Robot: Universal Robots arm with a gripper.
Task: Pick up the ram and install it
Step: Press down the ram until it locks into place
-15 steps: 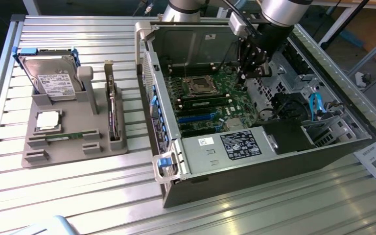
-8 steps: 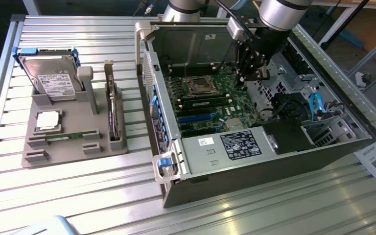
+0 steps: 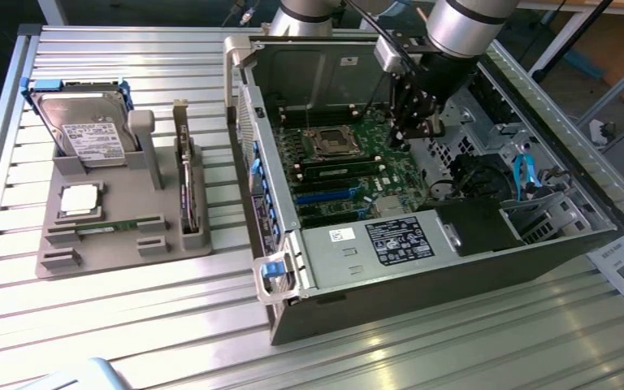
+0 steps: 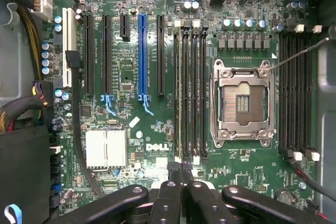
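The ram, a thin green stick, stands in a memory slot on the motherboard; another stick lies in a front groove of the grey holder at the exterior view's left. My gripper hangs inside the open computer case, close to the ram and above the green motherboard. In the wrist view the gripper is shut, its black fingers pressed together with nothing visible between them. It hovers at the end of the four black memory slots. An empty processor socket sits beside those slots.
The holder also carries a hard drive, a square silvery processor chip and a tall dark expansion card. Inside the case are a silvery power supply, cables, a heatsink and blue and black card slots.
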